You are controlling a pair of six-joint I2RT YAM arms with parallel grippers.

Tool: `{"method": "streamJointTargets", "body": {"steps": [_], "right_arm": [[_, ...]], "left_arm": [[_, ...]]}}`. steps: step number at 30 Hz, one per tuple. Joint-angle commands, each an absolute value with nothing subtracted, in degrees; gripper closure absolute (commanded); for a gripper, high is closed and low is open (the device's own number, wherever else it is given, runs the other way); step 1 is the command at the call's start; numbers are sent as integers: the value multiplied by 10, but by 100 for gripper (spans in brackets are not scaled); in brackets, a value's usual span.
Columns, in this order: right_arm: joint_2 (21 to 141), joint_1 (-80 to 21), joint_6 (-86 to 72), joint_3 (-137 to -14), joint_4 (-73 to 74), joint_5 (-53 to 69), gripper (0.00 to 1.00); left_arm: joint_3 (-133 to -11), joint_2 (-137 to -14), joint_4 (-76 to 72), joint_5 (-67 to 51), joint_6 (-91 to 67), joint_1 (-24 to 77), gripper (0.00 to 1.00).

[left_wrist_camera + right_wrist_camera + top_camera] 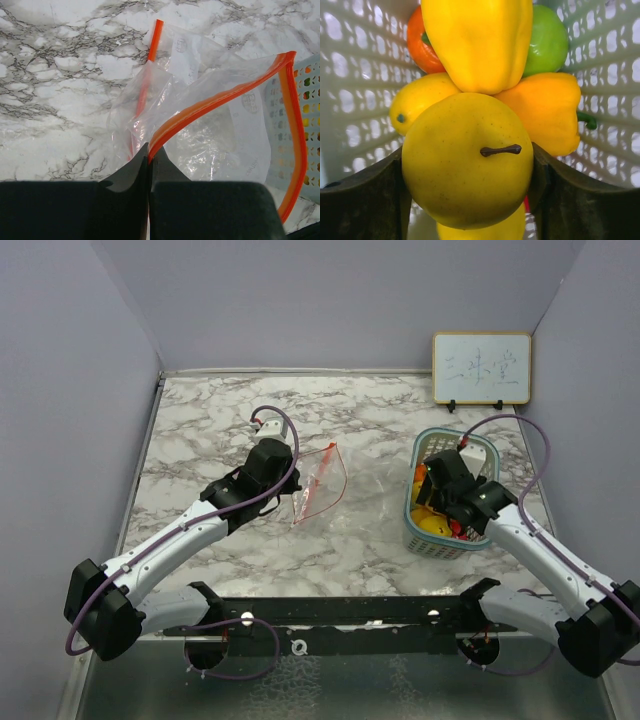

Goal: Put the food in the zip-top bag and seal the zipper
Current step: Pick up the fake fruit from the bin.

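The clear zip-top bag with an orange-red zipper strip lies on the marble table, mouth gaping. My left gripper is shut on the zipper edge. The food sits in the teal mesh basket. My right gripper is down inside the basket, its fingers pressed against both sides of a yellow apple with a brown stem. Behind the apple are a yellow pepper, an orange pepper, a green fruit, a lemon and an orange-red fruit.
A small whiteboard stands at the back right against the wall. Grey walls close the table on the left, back and right. The basket's wall shows just right of the bag in the left wrist view.
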State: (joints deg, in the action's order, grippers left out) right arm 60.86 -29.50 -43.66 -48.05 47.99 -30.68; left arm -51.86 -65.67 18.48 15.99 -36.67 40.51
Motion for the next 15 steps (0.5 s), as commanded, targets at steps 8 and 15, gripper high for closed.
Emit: {"method": "streamJointTargets", "body": {"steps": [8,15], "right_arm": [[533,-291,-303,-634,423,-92,69],[570,-348,-318,-618,208,169,74]], "left_arm": [[-525,-655,176,166,-361,409,100],[-539,-670,180,162,-362,409,100]]}}
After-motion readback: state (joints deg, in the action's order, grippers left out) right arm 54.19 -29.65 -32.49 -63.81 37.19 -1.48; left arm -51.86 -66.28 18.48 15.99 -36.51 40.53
